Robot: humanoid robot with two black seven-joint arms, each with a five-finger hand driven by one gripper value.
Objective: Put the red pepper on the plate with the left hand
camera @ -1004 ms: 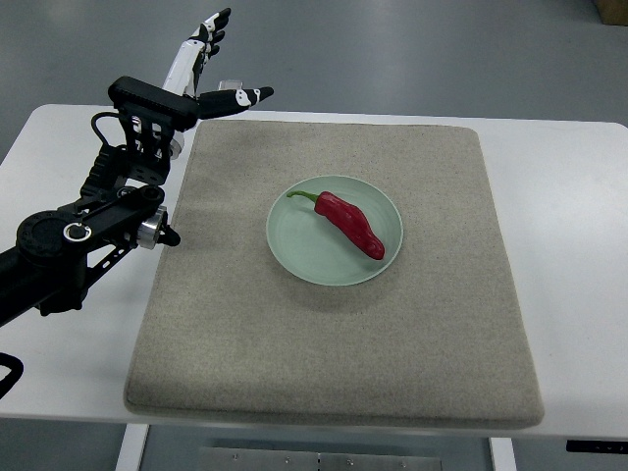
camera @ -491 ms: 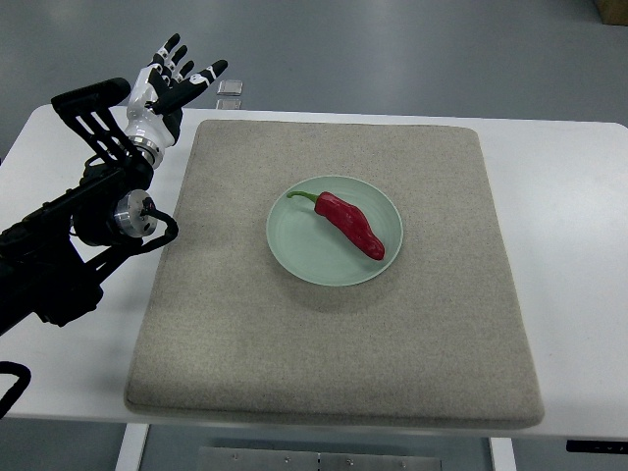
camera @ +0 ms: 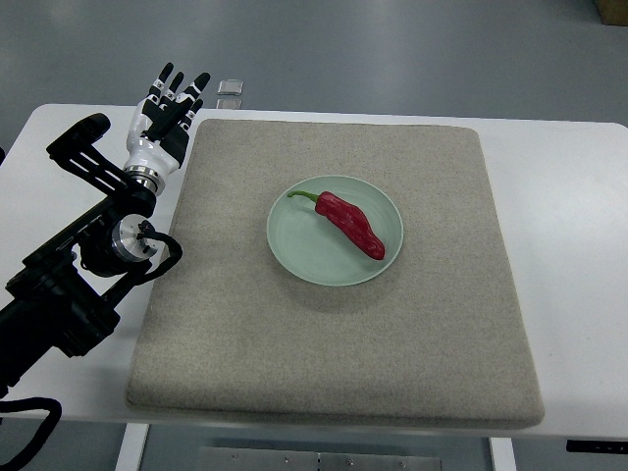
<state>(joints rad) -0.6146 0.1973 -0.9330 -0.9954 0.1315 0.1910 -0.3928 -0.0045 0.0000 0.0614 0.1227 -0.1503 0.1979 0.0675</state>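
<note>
A red pepper [camera: 350, 224] with a green stem lies on the pale green plate [camera: 296, 245], which sits near the middle of the grey mat [camera: 334, 343]. My left hand [camera: 168, 110] is at the far left corner of the mat, well away from the plate. Its fingers [camera: 180, 90] are spread and hold nothing. The left arm [camera: 74, 285] runs down along the mat's left edge. The right arm does not show.
The mat lies on a white table [camera: 569, 216]. A small clear object [camera: 230, 88] lies at the table's far edge, just right of the left hand. A brown box corner [camera: 613, 8] shows at the top right.
The left hand has drawn back to the left and nearer, away from the mat's far edge, and turned so its fingers point away. The pepper and plate have not moved.
</note>
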